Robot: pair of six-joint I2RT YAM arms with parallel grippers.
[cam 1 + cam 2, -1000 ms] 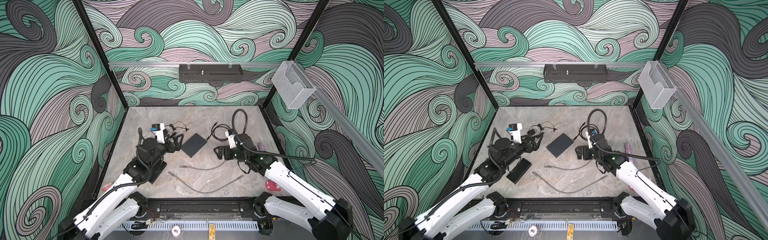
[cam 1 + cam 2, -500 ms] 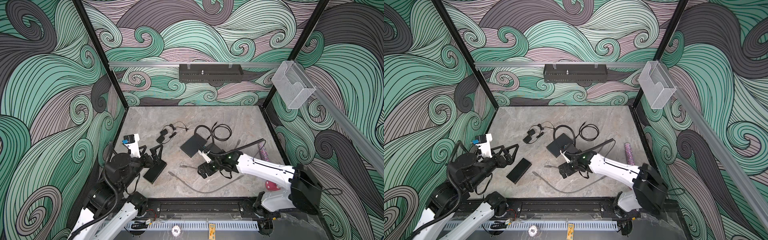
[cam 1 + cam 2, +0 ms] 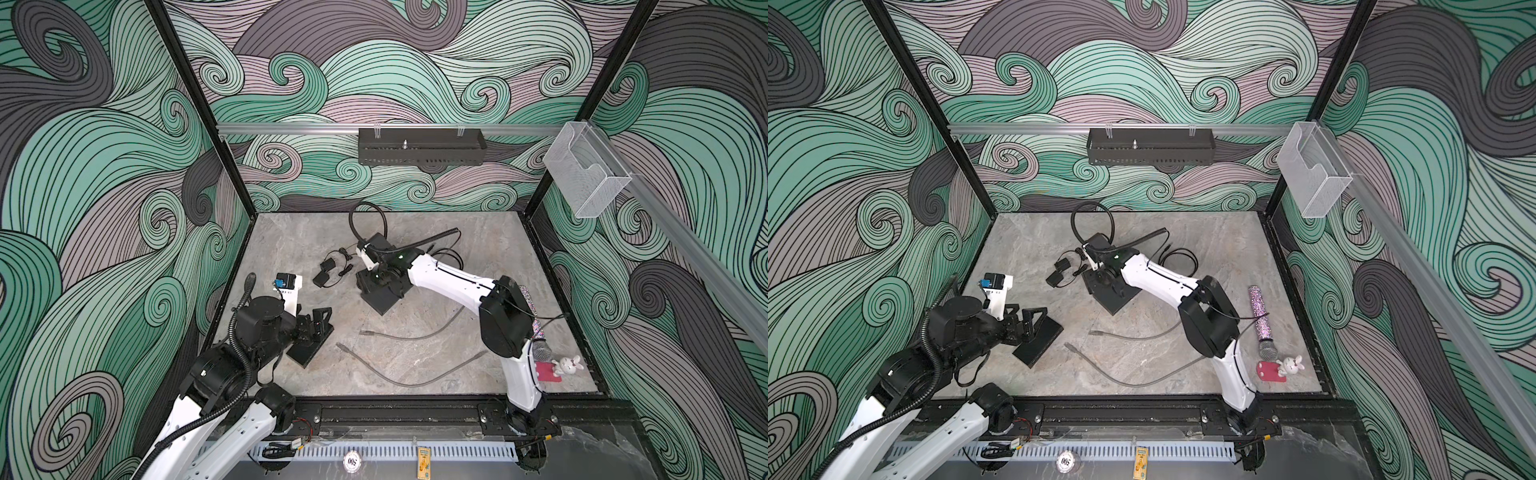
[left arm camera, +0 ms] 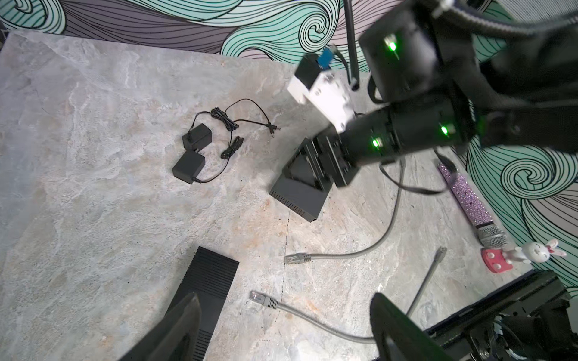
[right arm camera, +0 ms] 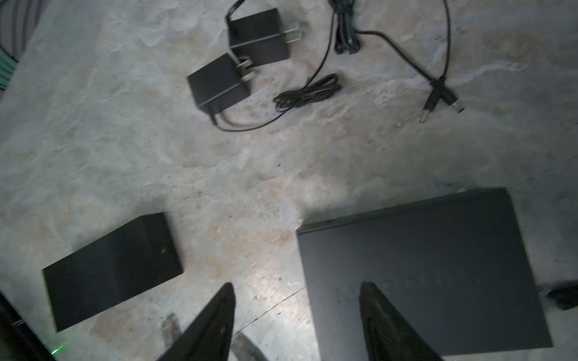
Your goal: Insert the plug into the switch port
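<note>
Hovering empty over narrow matte black brick-shaped box [image 4: 209,275] at seven o'clock, wide-open left pincer [image 4: 284,300] likely means to brace it; right pincer [image 5: 297,284] parted, empty.

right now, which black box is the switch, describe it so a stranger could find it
On the marble table, look to the near left, at the left gripper. The switch lies there: a narrow, ribbed black brick, unlike the wider, flatter square box by the right gripper.

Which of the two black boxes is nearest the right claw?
The wide, flat square box; the right claw sits over its edge. The narrow ribbed box lies farther off.
</note>
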